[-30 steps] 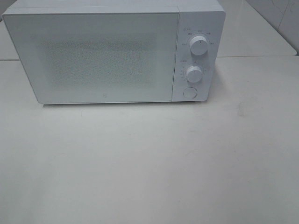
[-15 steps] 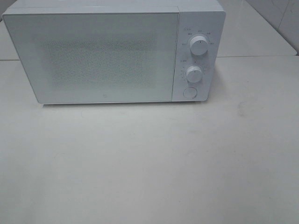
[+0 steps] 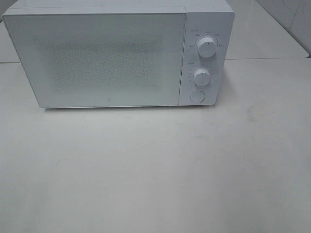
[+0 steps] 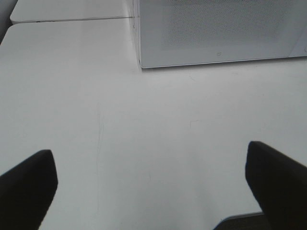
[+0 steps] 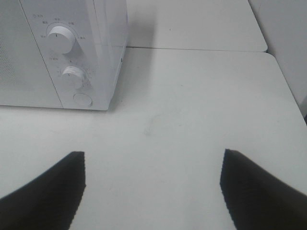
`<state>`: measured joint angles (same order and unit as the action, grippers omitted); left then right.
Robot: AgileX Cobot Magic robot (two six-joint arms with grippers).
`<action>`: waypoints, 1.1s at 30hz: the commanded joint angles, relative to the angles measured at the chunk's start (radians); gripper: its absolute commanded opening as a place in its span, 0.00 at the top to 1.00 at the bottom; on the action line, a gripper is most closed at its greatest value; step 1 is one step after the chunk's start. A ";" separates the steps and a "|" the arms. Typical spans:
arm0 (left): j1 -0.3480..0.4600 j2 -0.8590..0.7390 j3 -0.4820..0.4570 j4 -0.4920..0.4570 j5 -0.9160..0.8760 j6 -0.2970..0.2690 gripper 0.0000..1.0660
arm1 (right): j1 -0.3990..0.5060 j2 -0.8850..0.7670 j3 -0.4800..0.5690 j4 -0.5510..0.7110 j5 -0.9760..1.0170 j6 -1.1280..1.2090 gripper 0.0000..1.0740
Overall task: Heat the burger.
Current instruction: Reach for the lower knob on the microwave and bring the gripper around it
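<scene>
The burger is out of view in every frame. A white microwave (image 3: 116, 53) stands at the back of the table with its door (image 3: 97, 58) closed; I cannot see through it. Two knobs (image 3: 206, 48) and a round button (image 3: 197, 96) sit on its right panel. Neither gripper shows in the exterior view. In the left wrist view my left gripper (image 4: 151, 179) is open over bare table, back from the microwave's (image 4: 216, 33) front left corner. In the right wrist view my right gripper (image 5: 152, 184) is open with nothing between its fingers, short of the control panel (image 5: 69, 62).
The white table (image 3: 155, 170) spreads in front of the microwave. A seam (image 3: 267, 59) joins it to another table behind. A tiled wall (image 3: 291, 19) rises at the back right. The table's right edge (image 5: 290, 91) shows in the right wrist view.
</scene>
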<state>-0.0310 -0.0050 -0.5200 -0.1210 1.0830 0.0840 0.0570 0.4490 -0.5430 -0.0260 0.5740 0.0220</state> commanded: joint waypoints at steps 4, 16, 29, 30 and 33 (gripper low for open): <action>0.004 -0.024 0.004 -0.009 -0.013 0.001 0.06 | -0.007 0.153 0.000 -0.002 -0.195 0.001 0.30; 0.004 -0.024 0.004 -0.009 -0.013 0.001 0.06 | -0.007 0.400 0.054 -0.002 -0.537 0.002 0.30; 0.004 -0.024 0.004 -0.009 -0.013 0.001 0.06 | -0.004 0.624 0.209 0.026 -1.093 -0.010 0.30; 0.004 -0.024 0.004 -0.009 -0.013 0.001 0.06 | -0.004 0.624 0.209 0.026 -1.093 -0.010 0.30; 0.004 -0.024 0.004 -0.009 -0.013 0.001 0.06 | -0.004 0.671 0.244 0.078 -1.211 -0.029 0.30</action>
<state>-0.0310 -0.0050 -0.5200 -0.1210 1.0830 0.0840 0.0570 1.1170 -0.3030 0.0400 -0.5900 0.0060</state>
